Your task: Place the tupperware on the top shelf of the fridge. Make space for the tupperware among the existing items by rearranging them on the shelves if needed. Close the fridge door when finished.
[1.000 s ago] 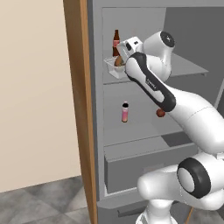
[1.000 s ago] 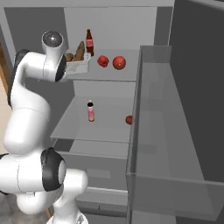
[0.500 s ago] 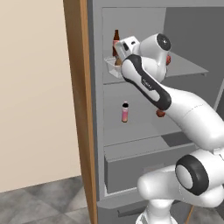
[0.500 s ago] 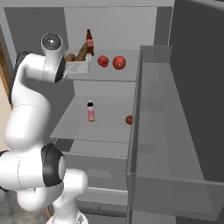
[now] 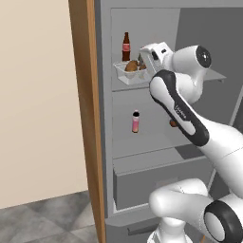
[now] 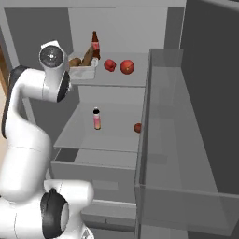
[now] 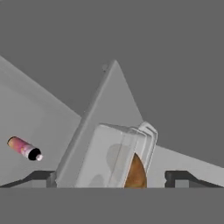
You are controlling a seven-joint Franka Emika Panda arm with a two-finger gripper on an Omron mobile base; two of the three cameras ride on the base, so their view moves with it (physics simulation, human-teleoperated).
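The tupperware (image 5: 130,71) (image 6: 83,71) rests on the left front part of the top shelf (image 6: 116,80) of the fridge (image 5: 104,142), with brown food inside. My gripper (image 5: 146,62) (image 7: 109,179) is open just in front of it. In the hand view its fingertips (image 7: 37,177) stand wide on either side of the tupperware (image 7: 111,159), apart from its walls. Behind the tub stands the dark brown bottle (image 5: 126,46) (image 6: 94,44). Two red fruits (image 6: 119,66) lie to the right on the same shelf.
On the lower shelf stand a pink bottle (image 5: 135,121) (image 6: 96,118) (image 7: 24,148) and one red fruit (image 6: 137,127). The grey drawer (image 5: 152,182) sits below. The open fridge door (image 6: 191,140) with its bin juts out on the right. A wooden side panel (image 5: 85,118) borders the left.
The jaws have opened wide and let go of the tupperware, which stays on the top shelf. The arm has drawn back.
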